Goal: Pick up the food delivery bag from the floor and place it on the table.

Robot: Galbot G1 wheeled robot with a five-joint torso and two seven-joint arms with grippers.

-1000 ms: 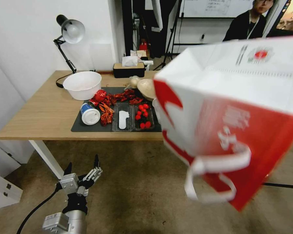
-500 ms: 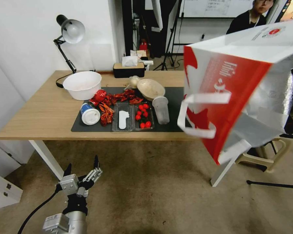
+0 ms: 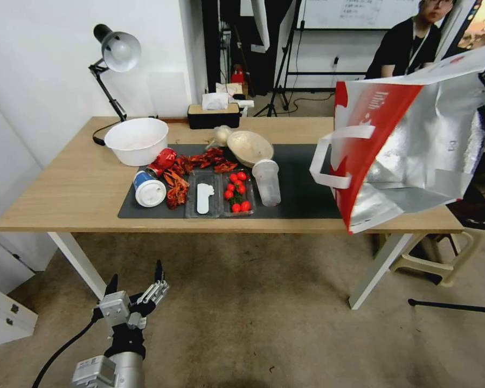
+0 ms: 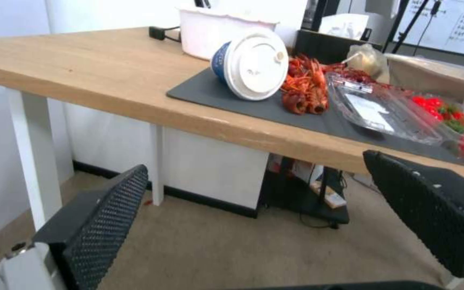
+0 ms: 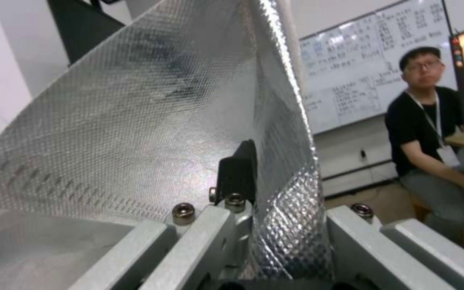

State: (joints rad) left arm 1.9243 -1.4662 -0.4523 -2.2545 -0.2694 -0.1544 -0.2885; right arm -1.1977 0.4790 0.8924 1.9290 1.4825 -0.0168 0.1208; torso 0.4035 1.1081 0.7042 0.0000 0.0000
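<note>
The food delivery bag, white with a red side panel and white handles, hangs tilted above the right end of the table, its foil-lined mouth turned towards me. My right gripper holds its upper wall at the far right. The right wrist view has one black finger pressed against the foil wall of the bag, the right gripper shut on it. My left gripper hovers open and empty over the floor in front of the table; its two black pads stand wide apart.
On the dark mat lie a tipped paper cup, crayfish shells, clear trays with cherry tomatoes and a plastic cup. A white bowl, lamp and tissue box stand behind. A stool sits at the table's right.
The bag has swung right and away from the camera, turning so its foil mouth faces me; the table's right half has come into view. The left arm has stayed put.
</note>
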